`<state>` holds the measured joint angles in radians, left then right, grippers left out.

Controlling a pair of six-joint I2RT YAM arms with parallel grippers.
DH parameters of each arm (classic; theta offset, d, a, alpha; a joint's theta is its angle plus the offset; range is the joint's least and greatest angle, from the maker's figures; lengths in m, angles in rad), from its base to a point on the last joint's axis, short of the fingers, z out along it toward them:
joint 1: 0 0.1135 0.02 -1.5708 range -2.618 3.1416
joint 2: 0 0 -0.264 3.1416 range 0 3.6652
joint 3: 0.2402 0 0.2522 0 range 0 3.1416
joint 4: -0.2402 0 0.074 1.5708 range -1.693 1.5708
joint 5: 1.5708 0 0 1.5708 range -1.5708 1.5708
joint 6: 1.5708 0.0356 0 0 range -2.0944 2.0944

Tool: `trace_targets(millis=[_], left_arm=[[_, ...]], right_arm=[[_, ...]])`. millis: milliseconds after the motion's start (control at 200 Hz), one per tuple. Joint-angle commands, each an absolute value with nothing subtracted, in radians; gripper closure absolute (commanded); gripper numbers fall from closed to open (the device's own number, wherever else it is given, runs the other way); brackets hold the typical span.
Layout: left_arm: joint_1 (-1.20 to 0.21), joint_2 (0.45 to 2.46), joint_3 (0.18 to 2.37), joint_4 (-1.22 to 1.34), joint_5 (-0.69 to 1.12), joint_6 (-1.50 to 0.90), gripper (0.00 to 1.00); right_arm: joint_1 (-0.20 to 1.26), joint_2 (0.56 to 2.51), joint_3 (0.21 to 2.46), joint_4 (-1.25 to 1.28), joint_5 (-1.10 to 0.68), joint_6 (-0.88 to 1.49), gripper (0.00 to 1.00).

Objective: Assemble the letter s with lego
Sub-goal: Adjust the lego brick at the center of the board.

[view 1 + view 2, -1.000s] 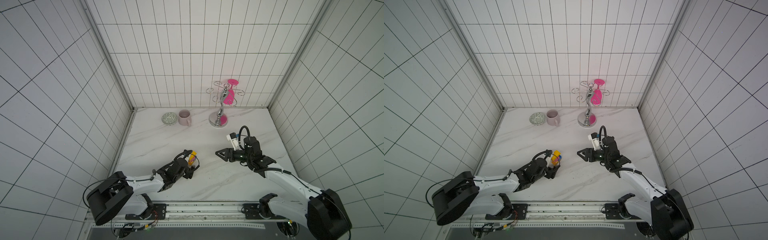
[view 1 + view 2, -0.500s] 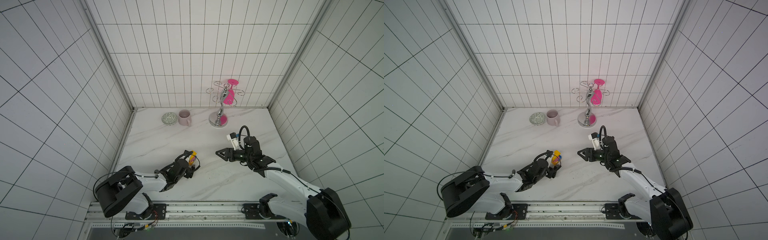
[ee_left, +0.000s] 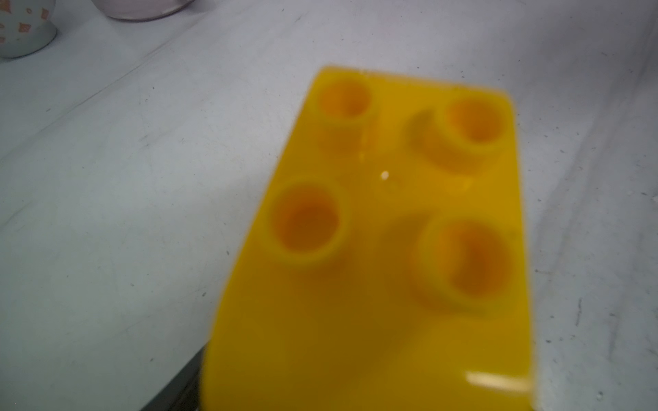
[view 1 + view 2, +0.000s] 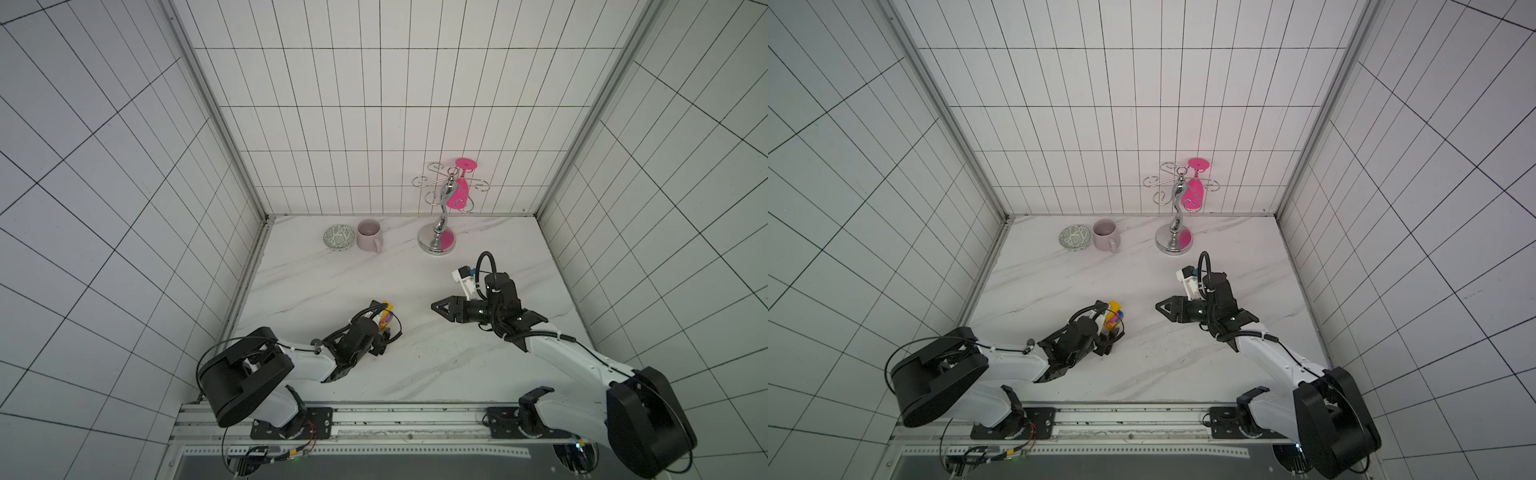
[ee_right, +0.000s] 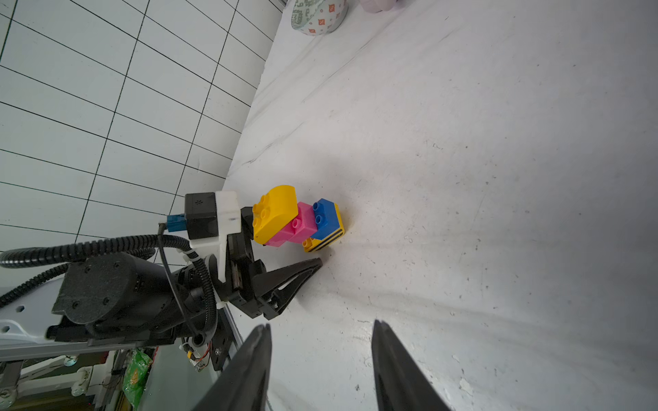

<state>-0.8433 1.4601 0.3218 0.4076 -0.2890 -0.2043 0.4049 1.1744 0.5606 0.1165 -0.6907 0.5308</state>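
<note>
The letter s [image 5: 299, 220], a small block of joined studded plastic bricks (yellow at both ends, pink and blue between), sits on the white marble worktop [image 4: 415, 353] in its near-left part. It is right at the tip of the left gripper [image 4: 1108, 334]. In the right wrist view the lower yellow end looks to be resting on the worktop and the stack is tilted, with the upper yellow brick closest to the wrist camera housing. One black finger [image 5: 285, 281] of the left gripper is visible just beside the lower yellow end, with a thin gap showing. The other finger is hidden behind the block. Cannot tell if the left jaws clamp the block or only bracket it. The left wrist view is filled by a blurred yellow studded face [image 3: 391, 231], with part of a black finger showing at the lower left.

The right gripper [image 5: 320, 325] hovers above the worktop, well apart from the block on its left, with its tip pointed toward it. Its jaws are apart with nothing between them.

In both top views the block shows as a small yellow-pink-blue patch [image 4: 386, 319] at the left arm's tip.

At the back of the worktop, a green patterned ceramic bowl [image 4: 338, 237] sits just beside a pale pink mug [image 4: 369, 235]. To the right of them is a chrome wire stand [image 4: 438, 232], with a bright pink glass [image 4: 459, 191] hanging upside down on it.
</note>
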Motion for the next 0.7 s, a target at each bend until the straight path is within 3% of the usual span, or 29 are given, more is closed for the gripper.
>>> trace_targets(millis=[0,295,695], left_arm=[[-0.845,1.481,0.339,0.458,-0.308,-0.178,0.23],[-0.844,1.465,0.365,0.437,-0.328,-0.160,0.18],[-0.803,1.487,0.394,0.385,-0.253,-0.114,0.19]], right_arm=[[0.393,1.177,0.555,0.144,-0.702,0.535,0.53],[0.391,1.185,0.552,0.150,-0.702,0.539,0.53],[0.383,1.199,0.563,0.163,-0.707,0.549,0.53]])
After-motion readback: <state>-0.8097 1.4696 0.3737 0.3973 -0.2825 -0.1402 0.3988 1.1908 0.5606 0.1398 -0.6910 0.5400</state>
